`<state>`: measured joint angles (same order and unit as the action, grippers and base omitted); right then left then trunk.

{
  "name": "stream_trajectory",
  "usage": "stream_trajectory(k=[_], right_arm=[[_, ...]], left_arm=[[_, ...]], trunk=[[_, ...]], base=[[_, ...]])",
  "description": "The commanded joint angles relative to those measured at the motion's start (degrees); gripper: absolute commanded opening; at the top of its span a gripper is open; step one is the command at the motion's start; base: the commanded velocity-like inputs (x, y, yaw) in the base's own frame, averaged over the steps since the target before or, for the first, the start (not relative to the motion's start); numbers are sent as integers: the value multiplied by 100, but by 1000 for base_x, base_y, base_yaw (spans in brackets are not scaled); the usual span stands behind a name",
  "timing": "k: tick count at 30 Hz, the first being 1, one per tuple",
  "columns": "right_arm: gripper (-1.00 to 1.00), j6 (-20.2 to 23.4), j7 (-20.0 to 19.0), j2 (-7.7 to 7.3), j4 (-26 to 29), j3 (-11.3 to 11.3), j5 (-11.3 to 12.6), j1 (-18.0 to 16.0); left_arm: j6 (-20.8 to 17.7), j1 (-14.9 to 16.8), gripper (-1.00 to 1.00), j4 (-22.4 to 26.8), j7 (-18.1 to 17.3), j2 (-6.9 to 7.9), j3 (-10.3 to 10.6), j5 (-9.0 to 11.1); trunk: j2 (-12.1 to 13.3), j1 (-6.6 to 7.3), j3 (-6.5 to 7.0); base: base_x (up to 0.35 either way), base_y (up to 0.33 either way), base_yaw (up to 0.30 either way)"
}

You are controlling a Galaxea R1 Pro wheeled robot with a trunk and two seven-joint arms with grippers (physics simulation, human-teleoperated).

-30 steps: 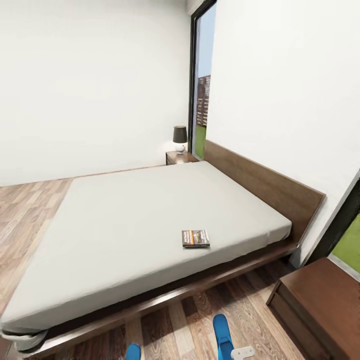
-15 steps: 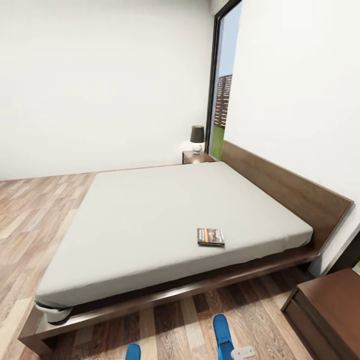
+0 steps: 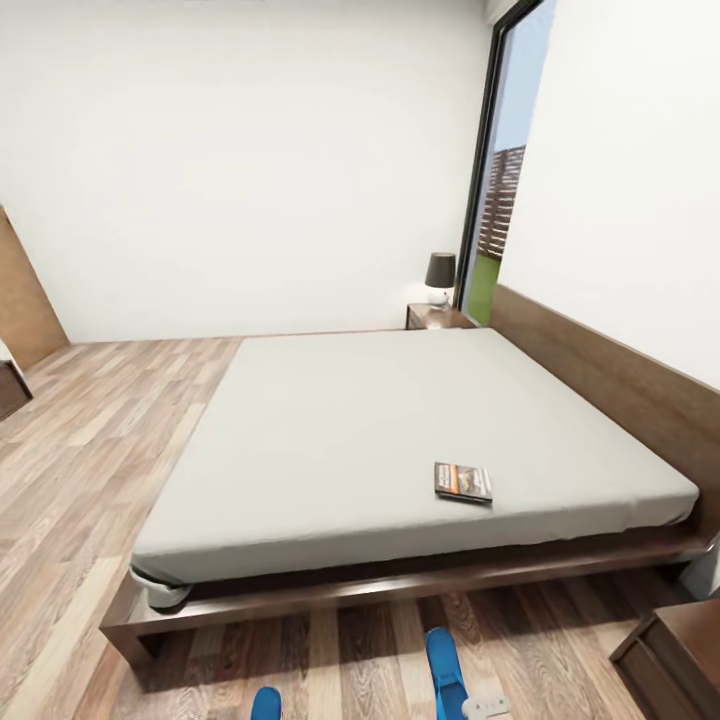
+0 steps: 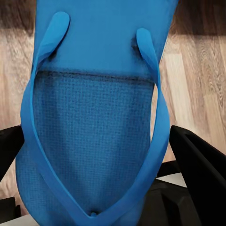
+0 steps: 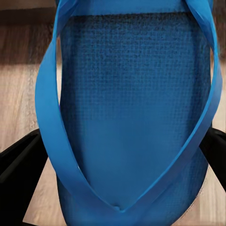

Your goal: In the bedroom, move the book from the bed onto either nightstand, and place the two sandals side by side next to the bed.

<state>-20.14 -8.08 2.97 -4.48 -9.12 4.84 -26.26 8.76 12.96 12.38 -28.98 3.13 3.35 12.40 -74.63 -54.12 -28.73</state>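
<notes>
Spanning the head view, the bed [image 3: 400,420] carries the book [image 3: 463,482] near its front right edge; nightstand [image 3: 435,317] at the far corner. Wrist views add detail: left gripper [image 4: 101,188] pinches one blue sandal [image 4: 94,132], right gripper [image 5: 122,174] clamps the other sandal [image 5: 134,103].

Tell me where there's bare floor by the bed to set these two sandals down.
The wood floor along the bed's near side is bare from the foot corner toward the dark cabinet, where it narrows. The floor past the bed's foot is also open. Each gripper holds a blue sandal: left, right.
</notes>
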Motion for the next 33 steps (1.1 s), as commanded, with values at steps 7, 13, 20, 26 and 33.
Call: stream_trajectory(k=[7, 13, 20, 26, 33], right_arm=[[-100, -42, -27, 2, -26, -37, 52, -10], [-100, -40, -27, 2, -26, -37, 52, -10], [-100, -42, -27, 2, -26, -37, 52, -10], [-100, -38, -27, 2, -26, -37, 52, -10], [-100, -39, -27, 2, -26, -37, 52, -10]], left_arm=[[22, 5, -100, -8, -11, 10, 26, 44], [21, 5, -100, -8, -11, 10, 25, 43], [20, 5, -100, -8, -11, 12, 25, 43], [20, 5, -100, -8, -11, 10, 25, 43], [20, 5, -100, -8, -11, 10, 25, 43]], trunk=[[-3, 0, -6], [-3, 0, -6], [-3, 0, -6], [-3, 0, -6], [-3, 0, -6]], base=[[0, 0, 291], [0, 0, 231], [0, 0, 34], [0, 0, 252], [0, 0, 119]])
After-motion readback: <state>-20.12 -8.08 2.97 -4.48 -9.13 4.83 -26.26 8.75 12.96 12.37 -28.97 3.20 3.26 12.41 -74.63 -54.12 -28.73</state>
